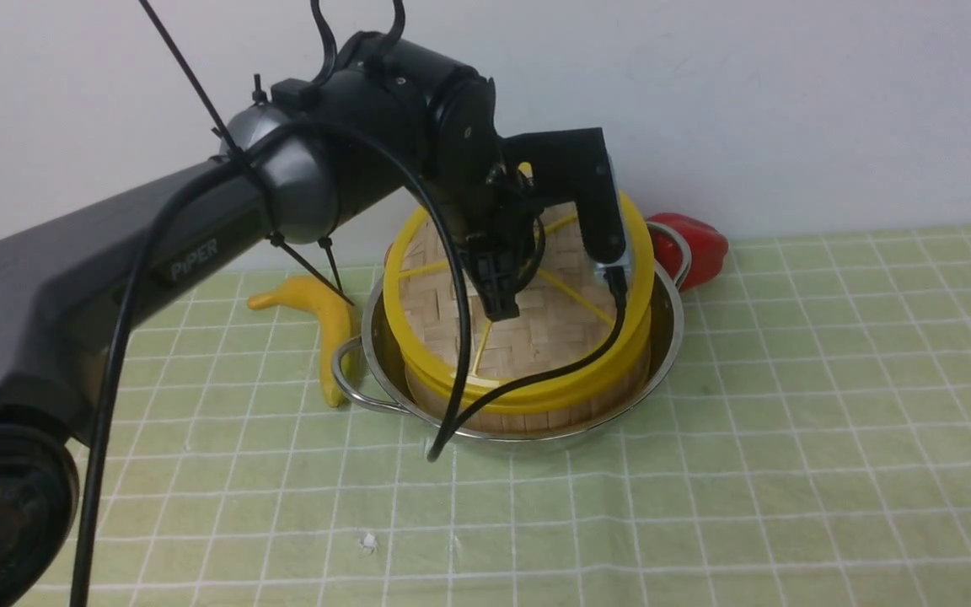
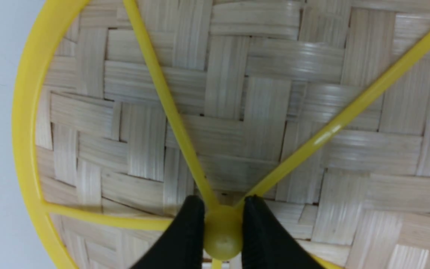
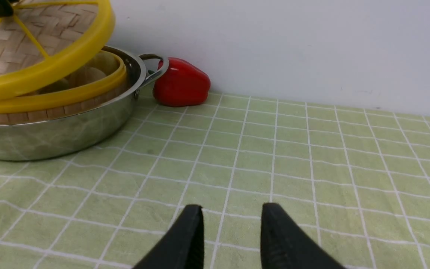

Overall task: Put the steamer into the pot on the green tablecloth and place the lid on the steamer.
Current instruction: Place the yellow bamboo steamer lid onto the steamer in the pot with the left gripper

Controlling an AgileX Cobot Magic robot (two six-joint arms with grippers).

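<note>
The steamer (image 1: 528, 417) sits inside the shiny pot (image 1: 673, 324) on the green tablecloth (image 1: 789, 438). Over it hangs the woven lid (image 1: 553, 333), tilted, with its far side raised off the steamer's yellow rim (image 3: 69, 95). My left gripper (image 2: 223, 203) is shut on the lid's yellow centre knob (image 2: 222, 239), one black finger on each side. In the front view the left gripper (image 1: 501, 308) covers the knob. My right gripper (image 3: 231, 211) is open above bare cloth to the right of the pot (image 3: 69, 130), holding nothing. It does not show in the front view.
A red pepper (image 1: 696, 244) lies against the pot's right handle by the wall. A yellow banana (image 1: 329, 324) lies just left of the pot's left handle. A black cable from the left arm droops over the pot's front rim. The white wall stands close behind.
</note>
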